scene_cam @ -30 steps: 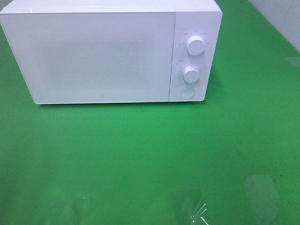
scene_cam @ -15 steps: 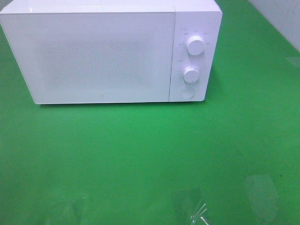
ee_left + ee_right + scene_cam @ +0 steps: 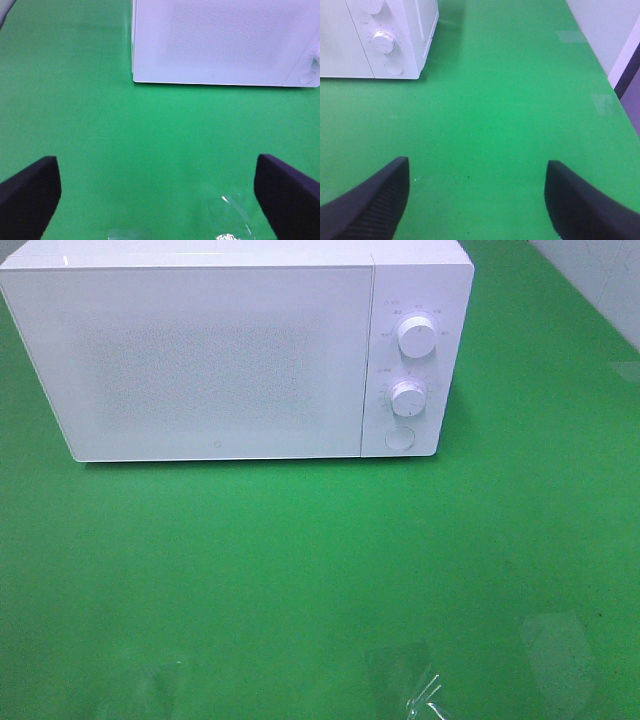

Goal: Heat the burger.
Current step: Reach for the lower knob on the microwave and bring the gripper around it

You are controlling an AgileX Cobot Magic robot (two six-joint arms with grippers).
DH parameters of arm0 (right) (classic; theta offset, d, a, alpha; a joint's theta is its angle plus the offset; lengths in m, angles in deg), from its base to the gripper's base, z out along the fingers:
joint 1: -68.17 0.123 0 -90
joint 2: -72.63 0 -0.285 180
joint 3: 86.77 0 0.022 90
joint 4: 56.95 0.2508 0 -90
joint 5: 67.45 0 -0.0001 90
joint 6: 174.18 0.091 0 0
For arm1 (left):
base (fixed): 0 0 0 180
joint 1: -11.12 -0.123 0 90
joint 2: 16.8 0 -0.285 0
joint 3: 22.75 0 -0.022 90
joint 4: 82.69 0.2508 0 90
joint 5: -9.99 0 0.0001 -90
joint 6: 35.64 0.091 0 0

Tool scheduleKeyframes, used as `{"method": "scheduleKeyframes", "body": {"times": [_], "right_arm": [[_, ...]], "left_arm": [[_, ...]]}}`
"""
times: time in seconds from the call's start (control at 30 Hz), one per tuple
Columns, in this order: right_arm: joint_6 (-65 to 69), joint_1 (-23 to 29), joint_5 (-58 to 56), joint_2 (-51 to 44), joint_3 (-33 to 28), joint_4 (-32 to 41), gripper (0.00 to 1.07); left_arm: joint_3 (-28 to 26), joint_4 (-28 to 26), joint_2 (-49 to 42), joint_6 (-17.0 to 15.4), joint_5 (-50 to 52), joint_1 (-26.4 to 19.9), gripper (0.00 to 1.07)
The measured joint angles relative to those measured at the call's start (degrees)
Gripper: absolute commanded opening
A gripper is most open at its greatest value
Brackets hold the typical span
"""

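The burger is out of view in every frame. A white microwave [image 3: 220, 350] stands at the back of the green table with its door shut; it also shows in the left wrist view [image 3: 225, 40] and the right wrist view [image 3: 375, 35]. It has two round knobs [image 3: 417, 337] and a round button [image 3: 400, 438] on its right panel. My left gripper [image 3: 157, 200] is open and empty above bare green cloth in front of the microwave. My right gripper [image 3: 477, 200] is open and empty to the microwave's right. Neither gripper shows in the exterior high view.
The green table cloth [image 3: 320, 570] runs to a white wall [image 3: 605, 25] on the right. Clear tape patches [image 3: 415, 685] stick to the cloth near the front edge, one also in the left wrist view [image 3: 230, 215].
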Motion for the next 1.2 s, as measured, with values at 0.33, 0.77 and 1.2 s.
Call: {"method": "scheduleKeyframes", "body": {"times": [0.33,0.77,1.2], "right_arm": [[0.0,0.0,0.0,0.0,0.0,0.0,0.71],[0.0,0.0,0.11,0.0,0.52,0.23,0.71],[0.0,0.0,10.71,9.91,2.64,0.23,0.71]], "left_arm": [[0.0,0.0,0.0,0.0,0.0,0.0,0.98],[0.0,0.0,0.0,0.0,0.0,0.0,0.98],[0.0,0.0,0.0,0.0,0.0,0.0,0.98]]}}
